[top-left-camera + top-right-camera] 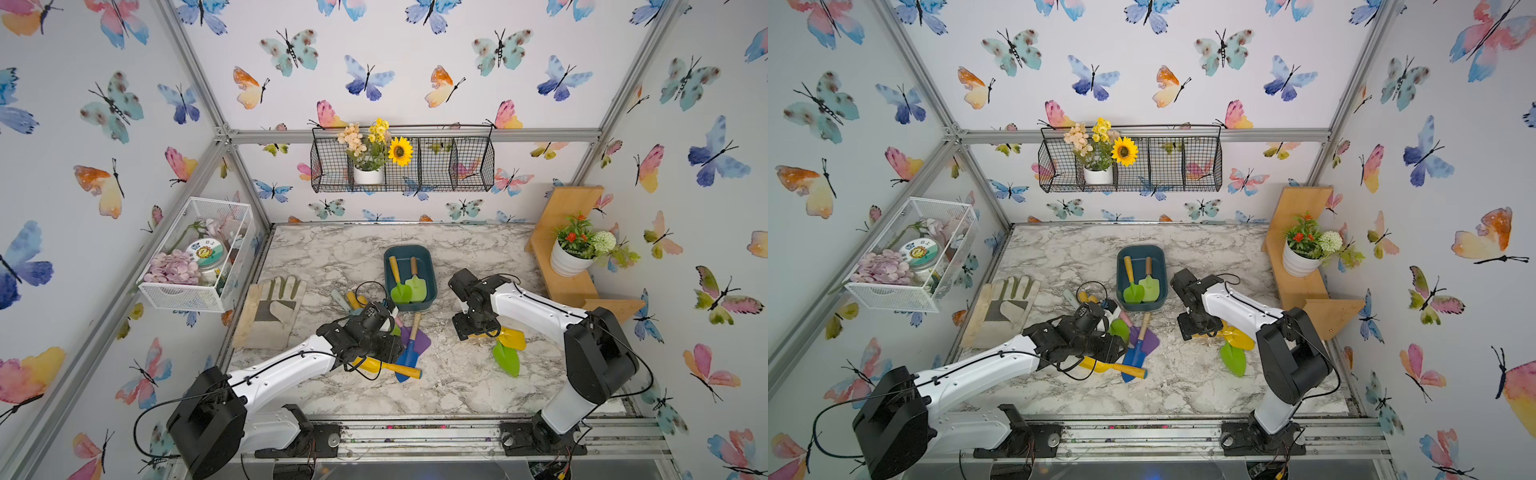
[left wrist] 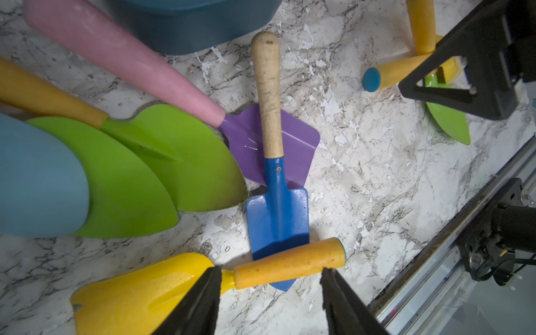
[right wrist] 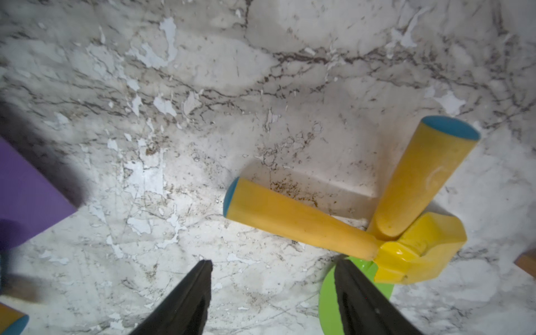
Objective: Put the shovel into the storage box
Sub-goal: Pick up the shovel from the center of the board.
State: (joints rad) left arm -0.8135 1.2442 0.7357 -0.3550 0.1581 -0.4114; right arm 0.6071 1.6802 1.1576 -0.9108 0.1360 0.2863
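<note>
Left wrist view: the left gripper [image 2: 271, 269], fingers [image 2: 200, 304] apart and empty, hangs over the handle of the yellow shovel [image 2: 290, 262] on the worktop [image 2: 377, 174], apparently lining up a grab. The right gripper [image 3: 273, 261], likewise spread, hovers over another yellow shovel to the right of the storage box [image 1: 409, 306], which holds two green shovels [image 1: 401, 292].

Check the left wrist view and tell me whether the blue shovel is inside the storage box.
No, the blue shovel lies on the marble table outside the storage box, its wooden handle across a purple blade.
</note>
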